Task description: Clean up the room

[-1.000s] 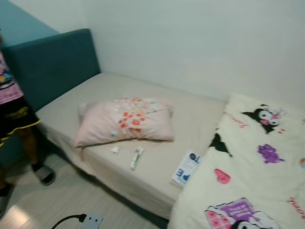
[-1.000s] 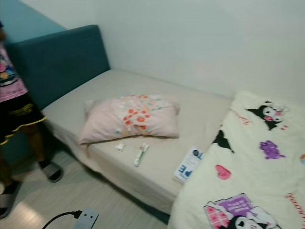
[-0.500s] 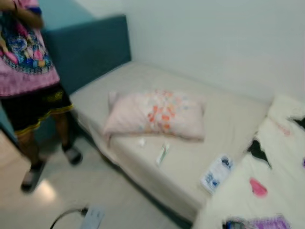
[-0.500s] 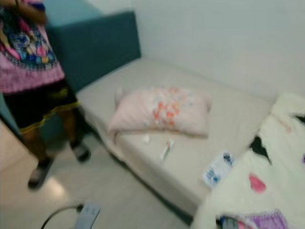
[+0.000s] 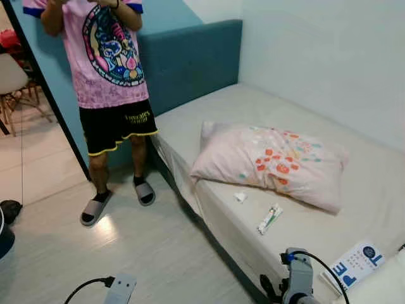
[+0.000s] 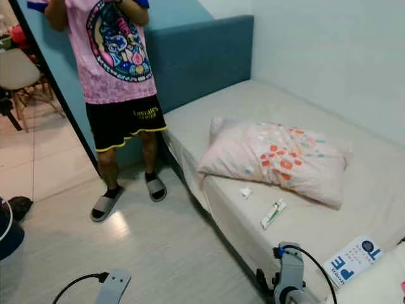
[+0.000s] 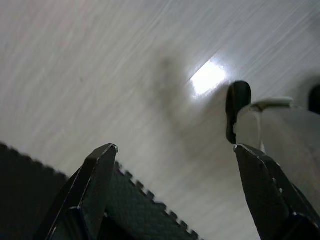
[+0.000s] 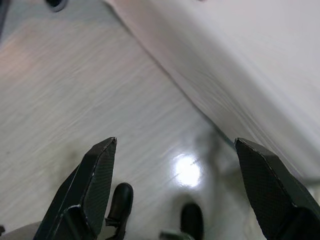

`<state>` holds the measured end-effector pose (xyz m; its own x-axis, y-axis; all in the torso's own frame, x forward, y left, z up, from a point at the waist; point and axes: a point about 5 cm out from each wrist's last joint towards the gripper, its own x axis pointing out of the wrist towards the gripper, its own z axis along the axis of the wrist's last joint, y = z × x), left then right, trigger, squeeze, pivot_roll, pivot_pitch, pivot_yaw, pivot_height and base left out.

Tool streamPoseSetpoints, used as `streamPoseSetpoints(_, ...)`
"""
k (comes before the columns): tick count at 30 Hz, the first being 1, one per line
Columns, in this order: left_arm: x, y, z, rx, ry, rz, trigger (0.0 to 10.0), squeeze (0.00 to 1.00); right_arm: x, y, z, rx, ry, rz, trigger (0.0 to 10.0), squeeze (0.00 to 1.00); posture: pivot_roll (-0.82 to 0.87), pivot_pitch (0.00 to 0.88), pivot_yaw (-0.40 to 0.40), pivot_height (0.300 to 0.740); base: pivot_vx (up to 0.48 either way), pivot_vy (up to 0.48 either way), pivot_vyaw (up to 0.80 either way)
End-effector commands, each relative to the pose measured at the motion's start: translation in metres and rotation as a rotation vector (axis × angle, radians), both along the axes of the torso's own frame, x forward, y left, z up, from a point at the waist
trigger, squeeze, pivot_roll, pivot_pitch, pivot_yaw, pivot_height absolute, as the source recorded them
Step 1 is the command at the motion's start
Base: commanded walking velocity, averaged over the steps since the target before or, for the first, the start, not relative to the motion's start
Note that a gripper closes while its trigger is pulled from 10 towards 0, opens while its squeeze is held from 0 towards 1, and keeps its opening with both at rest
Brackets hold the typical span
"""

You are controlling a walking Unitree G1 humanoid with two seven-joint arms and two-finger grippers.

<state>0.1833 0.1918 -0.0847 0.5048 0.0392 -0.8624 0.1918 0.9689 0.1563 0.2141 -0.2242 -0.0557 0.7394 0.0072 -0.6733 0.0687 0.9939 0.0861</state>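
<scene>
I see a person (image 5: 111, 69) in a pink printed shirt and dark shorts standing on the pale floor (image 5: 158, 253) at the head end of the bed (image 5: 304, 158), just beside the teal headboard (image 5: 190, 60), squarely in the gap between bed and doorway. My own left gripper with its black cord hangs above the floor, and a chair (image 5: 12, 79) stands beyond the doorway.

On the mattress, a pink floral pillow (image 5: 272, 161) lies flat. Just in front of it, near the bed's edge, sit a small white scrap (image 5: 240, 197) (a wrapper, I think, though it is too small to be sure) and a white-and-green tube (image 5: 269, 218), apart from each other. A blue-and-white booklet (image 6: 353, 258) lies further along, beside the edge of a cream blanket (image 6: 380, 285).

Both arms hang low: the left gripper (image 7: 175, 160) has its fingers spread wide over the floor, holding nothing, and the right gripper (image 8: 175, 155) is equally wide and empty, over the floor next to the bed's side.
</scene>
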Motion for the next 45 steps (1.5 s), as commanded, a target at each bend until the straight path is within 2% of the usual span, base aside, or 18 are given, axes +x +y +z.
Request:
streamPoseSetpoints(1,0.006,-0.001,0.003,-0.012,-0.020,0.006,10.0,0.00,-0.011,-0.004,-0.006,-0.016,0.046,-0.014,10.0,0.00,0.00,0.000,0.024,0.740,0.360,0.000,0.00)
streamPoseSetpoints(21,0.005,-0.002,0.002,-0.023,-0.016,0.004,10.0,0.00,-0.020,-0.007,-0.011,-0.018,0.084,-0.020,10.0,0.00,-0.01,0.000,0.026,0.740,0.369,0.000,0.00)
streamPoseSetpoints(27,0.011,-0.005,0.006,-0.070,-0.048,0.014,10.0,0.00,-0.022,-0.011,-0.012,-0.019,0.097,-0.068,10.0,0.00,-0.01,0.000,0.030,0.740,0.362,0.000,-0.65)
streamPoseSetpoints(32,0.015,-0.006,0.007,-0.067,-0.054,-0.011,10.0,0.00,-0.025,-0.016,-0.013,-0.034,0.112,-0.092,10.0,0.00,-0.01,0.000,0.035,0.740,0.311,0.000,-0.68)
streamPoseSetpoints(45,0.029,-0.011,0.015,-0.147,-0.128,0.001,10.0,0.00,-0.033,-0.027,-0.015,-0.095,0.166,-0.145,10.0,0.00,-0.01,0.000,0.039,0.740,0.000,0.000,-0.66)
